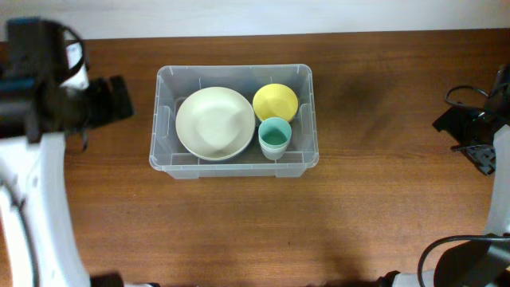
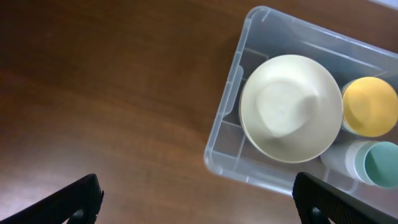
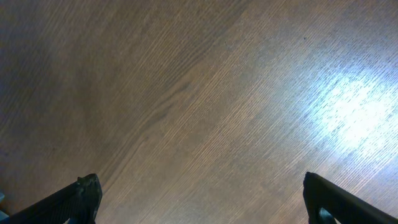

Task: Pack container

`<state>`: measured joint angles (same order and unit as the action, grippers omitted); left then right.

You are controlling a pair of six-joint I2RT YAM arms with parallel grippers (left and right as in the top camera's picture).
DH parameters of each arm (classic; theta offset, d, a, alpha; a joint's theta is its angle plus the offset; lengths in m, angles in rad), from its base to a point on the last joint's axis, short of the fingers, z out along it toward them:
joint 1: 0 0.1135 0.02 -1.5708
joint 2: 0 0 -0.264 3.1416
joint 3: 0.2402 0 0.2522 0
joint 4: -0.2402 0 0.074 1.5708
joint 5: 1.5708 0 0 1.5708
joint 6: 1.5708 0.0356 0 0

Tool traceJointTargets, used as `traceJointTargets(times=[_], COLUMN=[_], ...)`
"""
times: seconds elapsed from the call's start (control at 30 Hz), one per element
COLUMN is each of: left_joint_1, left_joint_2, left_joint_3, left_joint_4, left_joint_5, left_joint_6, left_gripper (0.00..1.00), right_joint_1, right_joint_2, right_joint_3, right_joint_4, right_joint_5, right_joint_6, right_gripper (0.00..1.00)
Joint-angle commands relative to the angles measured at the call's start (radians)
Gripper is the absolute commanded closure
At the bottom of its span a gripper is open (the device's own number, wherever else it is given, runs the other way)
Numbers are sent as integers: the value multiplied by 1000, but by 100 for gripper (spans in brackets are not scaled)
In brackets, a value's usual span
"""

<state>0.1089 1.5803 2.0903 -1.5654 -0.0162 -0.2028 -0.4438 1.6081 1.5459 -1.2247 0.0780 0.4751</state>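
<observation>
The clear plastic container (image 1: 163, 119) stands at the middle back of the wooden table. Inside it lie a large cream bowl (image 1: 213, 123), a yellow bowl (image 1: 275, 102) and a teal cup (image 1: 274, 137). The left wrist view shows the container (image 2: 227, 134) with the cream bowl (image 2: 290, 107), yellow bowl (image 2: 370, 106) and teal cup (image 2: 380, 163). My left gripper (image 1: 111, 100) is open and empty, above the table left of the container; its fingertips frame bare wood (image 2: 196, 199). My right gripper (image 1: 466, 131) is open and empty at the far right, over bare table (image 3: 199, 199).
The white wall edge runs along the back of the table (image 1: 319, 223). Black cables and the right arm's base sit at the right edge (image 1: 470, 263). The left arm's white links run down the left edge (image 1: 32, 199).
</observation>
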Motion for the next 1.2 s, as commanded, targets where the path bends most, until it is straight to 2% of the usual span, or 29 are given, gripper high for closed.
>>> traceJointTargets(times=[0.0, 0.2, 0.33, 0.4, 0.5, 0.8, 0.87, 1.0, 1.07, 1.17], left_joint_1=[9, 5, 5, 5, 5, 5, 5, 4, 4, 4], left_joint_2=[-214, -616, -802, -861, -904, -895, -895, -895, -895, -895], left_joint_3=[-178, -689, -921, -996, -1086, -1121, -1125, -1149, -1167, -1213], left_joint_4=[55, 348, 438, 473, 517, 426, 430, 542, 592, 681], left_joint_5=[-1, 174, 193, 193, 192, 166, 143, 164, 207, 282], left_joint_6=[-9, -14, -121, -185, -201, -200, -148, 187, 282, 344], left_gripper=[0, 0, 0, 0, 0, 0, 0, 0, 0, 0], right_joint_1=[-2, -2, -2, -2, -2, -2, -2, -2, -2, -2], right_joint_2=[3, 3, 3, 3, 3, 3, 3, 3, 3, 3], right_joint_3=[-6, -6, -6, -6, -6, -6, -6, -6, -6, -6], right_joint_4=[3, 3, 3, 3, 3, 3, 3, 3, 3, 3], right_joint_5=[2, 2, 2, 2, 2, 2, 2, 2, 2, 2], right_joint_6=[4, 4, 4, 4, 4, 4, 4, 4, 4, 4], right_gripper=[1, 1, 1, 1, 1, 1, 1, 1, 1, 1])
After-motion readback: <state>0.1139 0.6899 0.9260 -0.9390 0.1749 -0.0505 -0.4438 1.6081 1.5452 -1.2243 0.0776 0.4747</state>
